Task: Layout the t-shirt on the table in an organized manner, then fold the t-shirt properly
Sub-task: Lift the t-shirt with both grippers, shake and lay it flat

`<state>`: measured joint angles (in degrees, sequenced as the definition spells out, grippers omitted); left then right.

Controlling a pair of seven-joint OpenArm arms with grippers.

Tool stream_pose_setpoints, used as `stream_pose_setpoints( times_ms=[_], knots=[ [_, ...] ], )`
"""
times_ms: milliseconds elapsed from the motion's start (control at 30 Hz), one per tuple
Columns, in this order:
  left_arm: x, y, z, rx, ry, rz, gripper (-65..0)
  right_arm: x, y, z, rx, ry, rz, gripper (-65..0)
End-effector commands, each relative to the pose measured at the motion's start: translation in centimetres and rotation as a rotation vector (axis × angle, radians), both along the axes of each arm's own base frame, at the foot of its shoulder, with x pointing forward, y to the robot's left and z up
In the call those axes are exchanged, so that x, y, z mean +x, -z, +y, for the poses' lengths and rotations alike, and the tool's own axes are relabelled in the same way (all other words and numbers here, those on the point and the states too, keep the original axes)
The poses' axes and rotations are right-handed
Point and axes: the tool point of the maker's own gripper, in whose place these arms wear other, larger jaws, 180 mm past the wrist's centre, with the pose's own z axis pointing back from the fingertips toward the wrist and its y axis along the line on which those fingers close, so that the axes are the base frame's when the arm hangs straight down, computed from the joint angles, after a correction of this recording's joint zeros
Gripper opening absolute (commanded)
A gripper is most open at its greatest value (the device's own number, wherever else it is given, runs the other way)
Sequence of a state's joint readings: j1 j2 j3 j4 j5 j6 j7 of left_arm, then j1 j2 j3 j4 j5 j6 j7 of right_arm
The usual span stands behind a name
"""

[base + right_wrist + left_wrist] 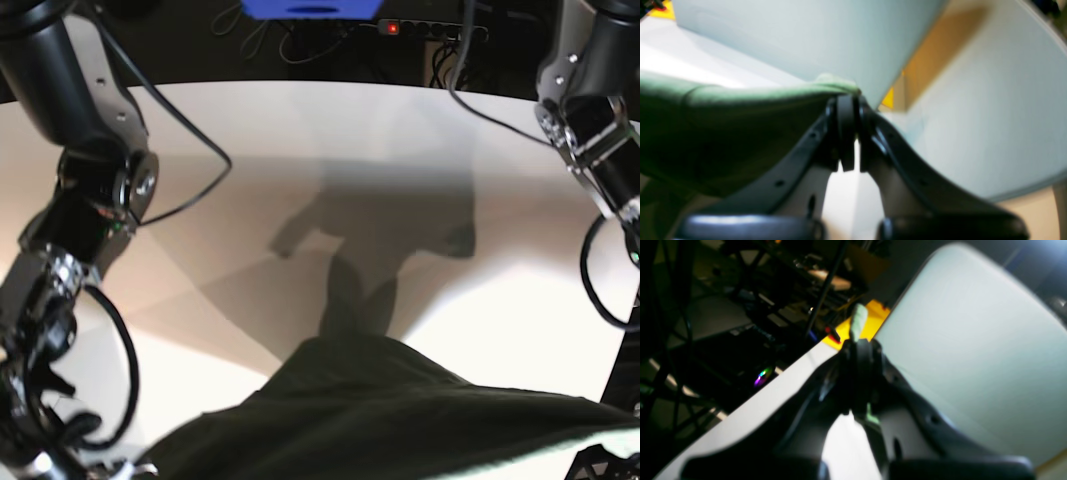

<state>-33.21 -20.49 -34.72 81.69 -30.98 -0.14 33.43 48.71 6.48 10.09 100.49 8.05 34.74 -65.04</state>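
The olive-green t-shirt [400,410] hangs stretched across the bottom of the base view, lifted above the white table [300,130], where it casts a shadow. My right gripper [848,103] is shut on an edge of the shirt [723,123], and the cloth spreads away to the left. My left gripper [858,346] is shut on a small bit of the green cloth [858,321] that sticks out past its tips. In the base view both grippers sit at the bottom corners, mostly cut off by the frame.
Both arms [95,190] [595,120] reach in from the sides of the base view with loose cables. A power strip with a red light [391,27] and a blue object [310,8] lie beyond the far table edge. Dark racks and a yellow object [873,320] show off the table.
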Motion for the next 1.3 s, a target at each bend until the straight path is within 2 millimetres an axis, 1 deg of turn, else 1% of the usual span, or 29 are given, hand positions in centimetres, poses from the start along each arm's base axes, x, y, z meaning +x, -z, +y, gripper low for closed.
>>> stream_pose_setpoints(
  times_ms=[0, 67, 167, 200, 300, 333, 367, 433, 467, 500, 533, 567, 667, 700, 767, 800, 833, 867, 900, 933, 967, 1000, 1067, 1133, 1200, 1267],
  knots=[
    [0.3, -2.7, 0.5, 0.0, -0.009, -0.057, -64.7, 0.3, -3.1, 0.3, -0.004, -0.016, -0.073, -65.0],
    [1.3, -3.6, 0.8, -0.037, -0.002, -0.069, -64.7, 1.4, -4.3, 0.6, 0.003, -0.03, -0.076, -65.0],
    [3.0, -4.2, 1.3, -0.097, 0.006, -0.077, -64.7, 2.7, -6.5, 1.1, 0.016, -0.056, -0.099, -65.0],
    [3.5, -4.3, 1.4, -0.112, 0.01, -0.076, -64.7, 3.1, -7.0, 1.0, 0.024, -0.06, -0.102, -65.0],
    [4.8, -3.8, 1.5, -0.16, 0.022, -0.06, -64.7, 4.5, -8.7, -0.2, 0.038, -0.056, -0.112, -65.0],
    [5.1, -4.1, 1.6, -0.172, 0.026, -0.066, -64.7, 5.0, -9.1, -0.1, 0.05, -0.064, -0.109, -65.0],
    [5.5, -4.3, 1.6, -0.184, 0.029, -0.069, -64.7, 5.5, -10.1, -0.1, 0.062, -0.073, -0.121, -65.0],
    [5.8, -5.4, 1.5, -0.203, 0.043, -0.095, -64.7, 6.1, -12.1, -0.1, 0.087, -0.087, -0.146, -65.0],
    [5.8, -6.3, 1.5, -0.223, 0.056, -0.123, -64.7, 6.4, -13.1, -0.1, 0.097, -0.095, -0.155, -65.0],
    [5.9, -7.2, 1.4, -0.241, 0.072, -0.154, -64.7, 6.8, -12.5, 0.0, 0.104, -0.099, -0.137, -65.0],
    [5.9, -7.6, 1.2, -0.261, 0.09, -0.172, -64.7, 7.1, -12.0, 0.0, 0.11, -0.101, -0.122, -65.0],
    [5.9, -7.9, 1.1, -0.278, 0.103, -0.184, -64.7, 7.3, -11.7, 0.0, 0.114, -0.102, -0.11, -65.0],
    [5.4, -8.2, 1.8, -0.291, 0.102, -0.199, -64.7, 7.4, -11.4, 0.2, 0.109, -0.103, -0.099, -65.0],
    [5.4, -7.7, 1.8, -0.294, 0.103, -0.191, -64.7, 7.4, -11.4, 0.1, 0.112, -0.101, -0.097, -65.0],
    [5.2, -6.1, 1.8, -0.294, 0.102, -0.157, -64.7, 7.3, -10.9, -0.3, 0.104, -0.085, -0.068, -65.0],
    [5.1, -4.7, 1.6, -0.296, 0.108, -0.121, -64.7, 6.9, -10.8, -0.8, 0.09, -0.065, -0.049, -65.0],
    [5.0, -3.2, 1.5, -0.306, 0.116, -0.083, -64.7, 6.4, -11.1, -1.8, 0.074, -0.039, -0.05, -65.0],
    [4.6, -1.8, 1.7, -0.332, 0.118, -0.057, -64.7, 6.0, -10.0, -2.1, 0.06, -0.025, -0.035, -65.0],
    [3.9, 0.4, 2.0, -0.379, 0.12, -0.03, -64.7, 5.6, -8.1, -2.3, 0.046, -0.012, -0.009, -65.0],
    [3.2, 2.0, 2.3, -0.427, 0.125, -0.015, -64.7, 5.1, -6.3, -2.4, 0.032, -0.003, 0.009, -65.0],
    [2.5, 4.1, 2.4, -0.482, 0.136, 0.015, -64.7, 4.4, -4.7, -2.4, 0.017, 0.005, 0.018, -65.0],
    [1.9, 5.8, 2.3, -0.528, 0.152, 0.035, -64.7, 3.8, -2.8, -2.3, 0.004, 0.008, 0.036, -65.0],
    [0.9, 9.8, 1.0, -0.608, 0.187, 0.096, -64.7, 2.6, 1.3, -2.2, -0.014, 0.012, 0.088, -65.0],
    [-0.4, 13.2, -0.2, -0.66, 0.211, 0.15, -64.7, 1.2, 5.6, -2.0, -0.033, 0.012, 0.155, -65.0],
    [-2.4, 16.9, -1.1, -0.712, 0.222, 0.211, -64.7, -0.6, 9.2, -2.1, -0.044, 0.016, 0.206, -65.0],
    [-3.9, 19.8, -2.4, -0.77, 0.238, 0.253, -64.7, -2.3, 12.6, -2.5, -0.038, 0.028, 0.261, -65.0]
  ],
)
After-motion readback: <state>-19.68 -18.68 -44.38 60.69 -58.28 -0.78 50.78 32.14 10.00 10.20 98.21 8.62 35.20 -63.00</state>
